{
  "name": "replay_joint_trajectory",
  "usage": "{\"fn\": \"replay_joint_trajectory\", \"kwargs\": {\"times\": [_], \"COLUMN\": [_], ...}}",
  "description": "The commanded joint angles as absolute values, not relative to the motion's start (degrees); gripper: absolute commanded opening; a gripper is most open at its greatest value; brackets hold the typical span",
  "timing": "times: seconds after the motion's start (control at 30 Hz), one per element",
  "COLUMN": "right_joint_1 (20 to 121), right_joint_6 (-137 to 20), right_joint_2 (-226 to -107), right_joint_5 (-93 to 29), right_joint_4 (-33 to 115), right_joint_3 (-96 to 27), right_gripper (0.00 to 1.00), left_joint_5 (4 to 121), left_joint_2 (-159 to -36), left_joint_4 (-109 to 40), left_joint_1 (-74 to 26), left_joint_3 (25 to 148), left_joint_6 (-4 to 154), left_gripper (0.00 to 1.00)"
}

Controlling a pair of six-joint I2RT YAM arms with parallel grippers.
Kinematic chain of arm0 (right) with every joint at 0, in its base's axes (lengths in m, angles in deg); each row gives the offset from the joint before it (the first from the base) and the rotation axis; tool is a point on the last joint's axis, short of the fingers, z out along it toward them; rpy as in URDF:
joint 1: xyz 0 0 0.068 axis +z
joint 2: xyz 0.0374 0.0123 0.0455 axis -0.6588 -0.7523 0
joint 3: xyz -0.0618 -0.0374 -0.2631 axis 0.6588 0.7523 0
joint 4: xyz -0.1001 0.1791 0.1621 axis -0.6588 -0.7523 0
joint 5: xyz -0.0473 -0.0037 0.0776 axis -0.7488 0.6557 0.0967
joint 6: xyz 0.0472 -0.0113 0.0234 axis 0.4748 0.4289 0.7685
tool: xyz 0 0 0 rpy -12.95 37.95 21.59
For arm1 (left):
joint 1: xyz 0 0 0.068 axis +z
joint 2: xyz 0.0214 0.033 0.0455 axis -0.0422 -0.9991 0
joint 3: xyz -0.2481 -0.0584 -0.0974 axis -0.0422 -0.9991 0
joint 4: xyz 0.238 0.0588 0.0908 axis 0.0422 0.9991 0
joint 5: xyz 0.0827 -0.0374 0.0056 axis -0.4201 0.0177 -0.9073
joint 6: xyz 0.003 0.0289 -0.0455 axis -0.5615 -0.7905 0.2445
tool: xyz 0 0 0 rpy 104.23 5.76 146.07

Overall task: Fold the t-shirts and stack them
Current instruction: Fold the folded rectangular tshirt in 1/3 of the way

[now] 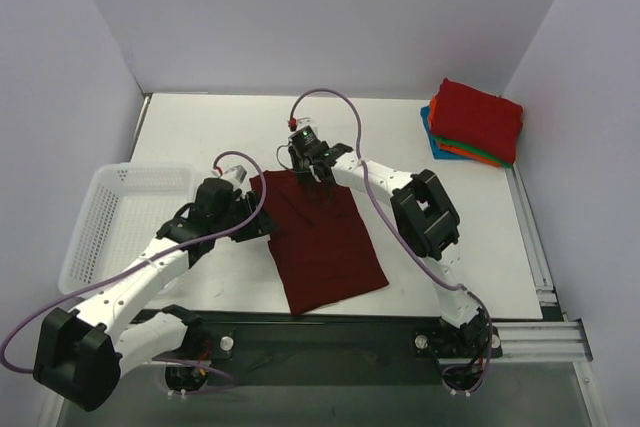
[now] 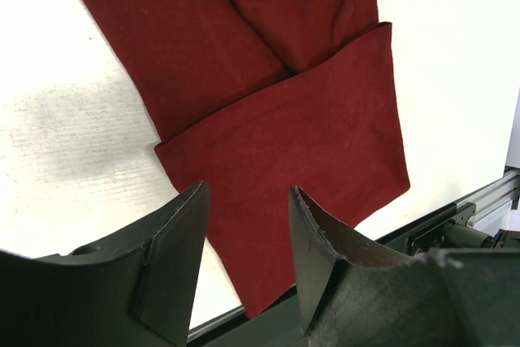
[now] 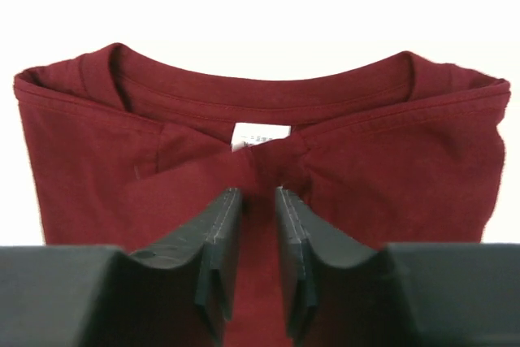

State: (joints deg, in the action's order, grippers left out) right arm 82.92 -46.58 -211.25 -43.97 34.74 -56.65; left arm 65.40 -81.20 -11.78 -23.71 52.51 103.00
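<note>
Two grippers work at one dark maroon soft cloth t-shirt (image 1: 325, 247). It lies flat on the white counter (image 1: 200, 127) between your arms, with both sides folded inward so it forms a long panel. The collar is at the far end and the hem points toward the near edge.

Your right gripper (image 3: 257, 193) is at the collar end. Its jaws are almost together, with no cloth nipped between them, just below the white neck label (image 3: 262, 136) (creases fan out from there to both sides). The folded-in sides meet under that label. In the top view the right gripper (image 1: 300, 169) sits over the far edge of the shirt.

Your left gripper (image 2: 248, 193) has its jaws partly open with nothing between them. From its wrist camera you look along the panel toward the hem, where one layer of cloth overlaps another along a slanted fold line. You cannot tell from that view whether the fingertips touch the cloth. From above, the left gripper (image 1: 252, 209) is at the shirt's left edge, nearer the collar than the hem.

A small stack of folded t-shirts (image 1: 475, 119) sits in the far right corner, well apart from the maroon one. It has bright red on top, with orange, green and blue edges showing beneath. A white plastic mesh basket (image 1: 110, 237) stands at the counter's left edge, beside your left arm.
</note>
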Motion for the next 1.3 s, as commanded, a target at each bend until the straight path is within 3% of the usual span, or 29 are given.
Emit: {"fn": "replay_joint_trajectory", "kwargs": {"times": [0.0,0.03,0.1,0.23,0.33,0.6,1.27], "right_joint_1": [82.69,82.78,82.78,82.08,81.64,81.55,78.74], "right_joint_6": [-48.58,-48.75,-48.84,-47.62,-45.08,-39.62,-37.86], "right_joint_2": [-210.67,-210.85,-209.89,-205.50,-201.19,-198.19,-206.81], "right_joint_5": [-46.92,-47.01,-47.80,-48.50,-47.46,-38.41,-37.34], "right_joint_4": [33.45,33.10,32.48,31.51,30.81,31.33,30.28], "right_joint_3": [-58.94,-59.55,-59.38,-57.45,-53.86,-45.15,-44.70], "right_gripper": [0.26,0.40,0.48,0.49,0.47,0.22,0.19], "left_joint_5": [66.04,66.13,66.22,67.09,67.45,67.36,67.36], "left_joint_2": [-81.77,-82.12,-82.38,-83.35,-84.31,-84.32,-86.95], "left_joint_4": [-12.87,-12.78,-13.04,-14.80,-15.85,-18.14,-21.30], "left_joint_1": [-23.33,-23.33,-23.33,-23.25,-23.25,-23.16,-23.16], "left_joint_3": [53.34,53.25,53.16,52.55,52.46,51.41,48.24], "left_joint_6": [101.64,101.72,101.90,103.30,104.27,107.00,110.69], "left_gripper": [0.54,0.54,0.54,0.54,0.54,0.52,0.54]}}
